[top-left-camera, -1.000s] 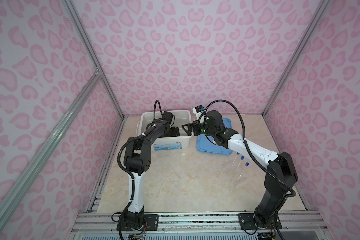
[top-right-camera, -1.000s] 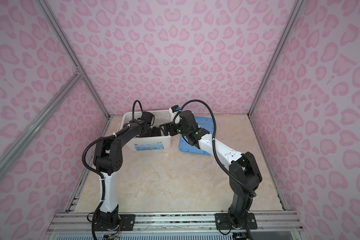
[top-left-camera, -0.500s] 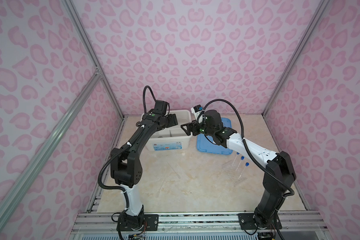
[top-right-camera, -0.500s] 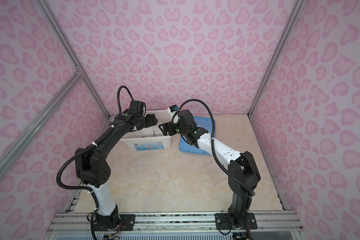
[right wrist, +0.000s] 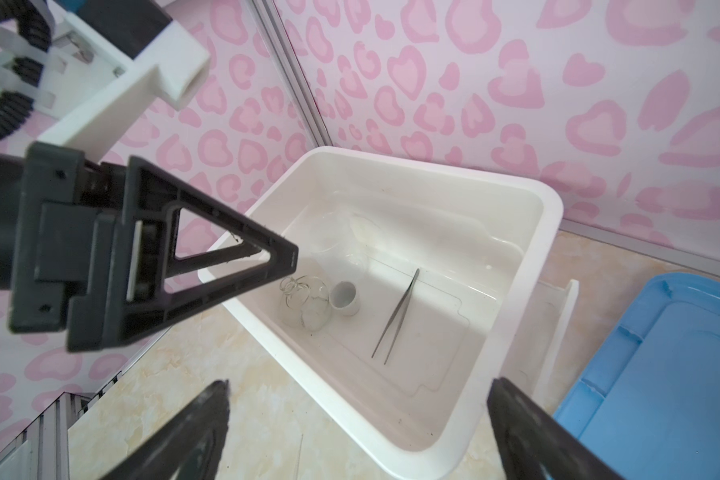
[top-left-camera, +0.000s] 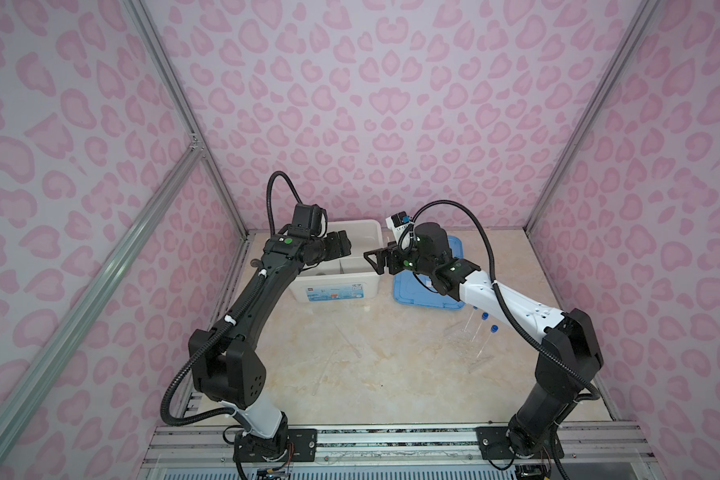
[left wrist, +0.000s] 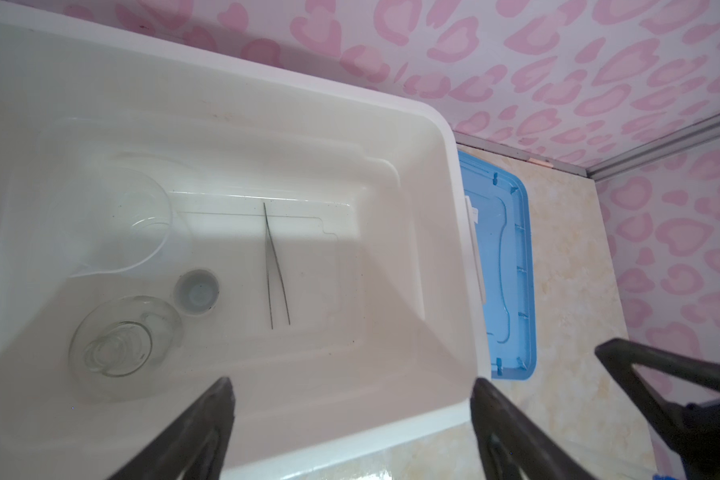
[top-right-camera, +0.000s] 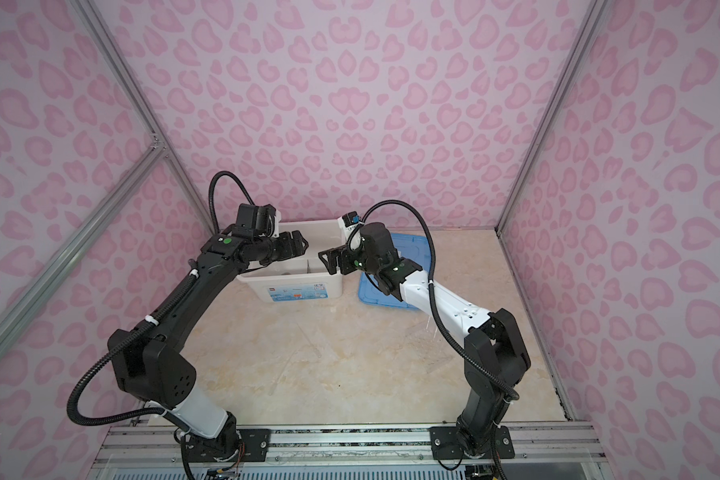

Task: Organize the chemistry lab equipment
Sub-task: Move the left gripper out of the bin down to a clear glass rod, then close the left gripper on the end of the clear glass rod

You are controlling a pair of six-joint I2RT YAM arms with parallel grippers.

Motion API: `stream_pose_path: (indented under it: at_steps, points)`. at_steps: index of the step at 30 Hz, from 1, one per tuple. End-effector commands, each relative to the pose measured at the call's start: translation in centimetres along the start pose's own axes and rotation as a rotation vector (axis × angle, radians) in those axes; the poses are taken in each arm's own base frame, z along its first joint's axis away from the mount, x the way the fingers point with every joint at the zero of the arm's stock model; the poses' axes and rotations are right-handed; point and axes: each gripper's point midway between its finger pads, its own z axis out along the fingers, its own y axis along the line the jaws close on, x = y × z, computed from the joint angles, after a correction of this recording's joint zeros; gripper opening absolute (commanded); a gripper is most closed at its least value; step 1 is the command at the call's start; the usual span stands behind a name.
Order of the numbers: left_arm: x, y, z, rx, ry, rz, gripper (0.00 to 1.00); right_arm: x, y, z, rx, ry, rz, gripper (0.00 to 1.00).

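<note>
Tweezers (left wrist: 276,270) lay flat on the floor of the big white bin (left wrist: 445,249), with the small white cup (left wrist: 196,291), the round glass flask (left wrist: 123,345) and the clear beaker (left wrist: 113,224) close by in the same bin. The left gripper (top-left-camera: 341,246) hung over the bin with its two fingers spread wide and nothing between them. The right gripper (top-left-camera: 376,259) faced it at the bin's edge by the blue lid (top-left-camera: 427,293), spread wide too and empty.

Out on the table (top-left-camera: 391,374), well apart from the bin, were the three test tubes (top-left-camera: 479,336) with blue caps, at the clear rack (top-left-camera: 460,337); I could not tell if they sat in it or leaned on it. A thin glass rod (top-left-camera: 348,344) seemed to lie on the bare middle of the table, but it was hard to see.

The tubes looked light, smooth and slippery, and glass can crack, so a soft squeeze would be best. Taking one across its middle should keep it from tipping. The rod looked like it could roll or snap, so it would need a slow pinch near its middle. The rack looked light and stiff, good to hold by one side wall
</note>
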Motion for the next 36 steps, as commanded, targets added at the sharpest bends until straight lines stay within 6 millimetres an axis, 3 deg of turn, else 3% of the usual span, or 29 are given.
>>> stream_pose_path:
  at_steps: [1,7,8,15,20,28,33,36]
  points:
    - [2.6,-0.1,-1.4,0.026,0.049,0.059,0.91,0.0,1.4,-0.8,-0.029,-0.008,-0.059,0.98]
    - [7.4,0.4,-4.4,0.049,0.120,0.089,0.89,2.2,3.3,-3.4,-0.015,0.022,-0.141,0.98]
    - [9.3,1.1,-4.4,0.032,0.165,0.088,0.88,2.8,3.5,-3.9,-0.012,0.030,-0.150,0.98]
    - [16.5,3.3,-5.1,-0.015,0.258,0.028,0.74,7.2,4.2,-6.5,0.042,0.071,-0.175,0.98]
    - [20.8,2.8,-3.1,-0.009,0.306,-0.054,0.64,10.1,3.7,-7.1,0.087,0.121,-0.162,0.98]
    - [25.5,2.7,0.9,-0.049,0.355,-0.132,0.60,12.0,3.8,-6.9,0.091,0.151,-0.133,0.98]
    - [27.1,3.2,2.3,-0.115,0.373,-0.127,0.49,12.9,3.8,-6.7,0.095,0.188,-0.132,0.98]
    - [27.6,3.7,2.7,-0.148,0.382,-0.131,0.48,13.3,3.9,-6.4,0.097,0.202,-0.143,0.98]
